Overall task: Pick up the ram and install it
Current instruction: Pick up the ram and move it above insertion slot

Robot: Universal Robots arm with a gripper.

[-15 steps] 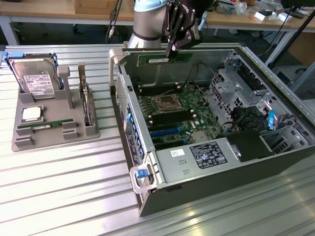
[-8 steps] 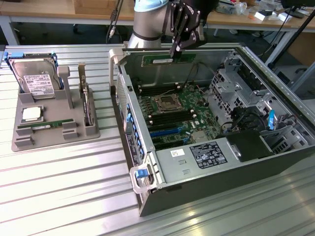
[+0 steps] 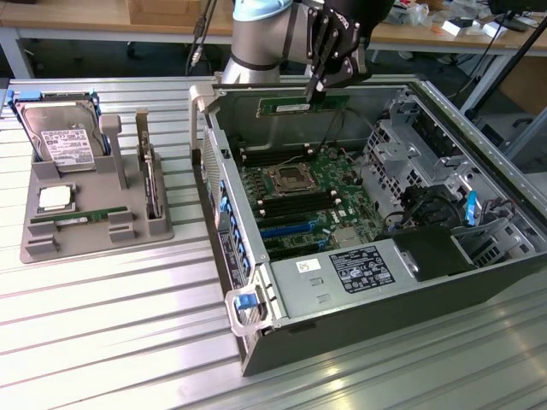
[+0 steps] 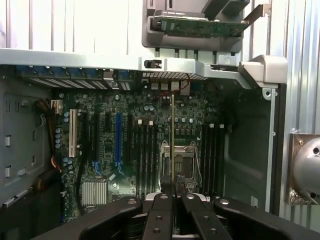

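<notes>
Work surface: We work on a slatted metal bench [image 3: 111, 333], with wooden desks and cables behind it.
Computer case: The open case [image 3: 385, 320] lies on its side. This turns the motherboard [image 3: 299, 205] upward, so we judge it can be reached from above.
Parts tray: A grey tray [image 3: 94, 241] on the exterior view's left keeps a second stick [image 3: 81, 219] in its own slot, well apart from the case.
Ram: The ram [image 3: 299, 106] hangs over the far part of the case, above the motherboard and touching nothing below. In the wrist view it shows edge-on [image 4: 173, 140], running parallel to the memory slots [image 4: 144, 150]. We judge this alignment suits seating.
Gripper: The gripper [image 3: 310, 94] is closed on the ram's upper edge and pinches its two flat faces. The lower contact edge is left free.
Task status: The ram is picked up and not yet seated in a slot.
</notes>
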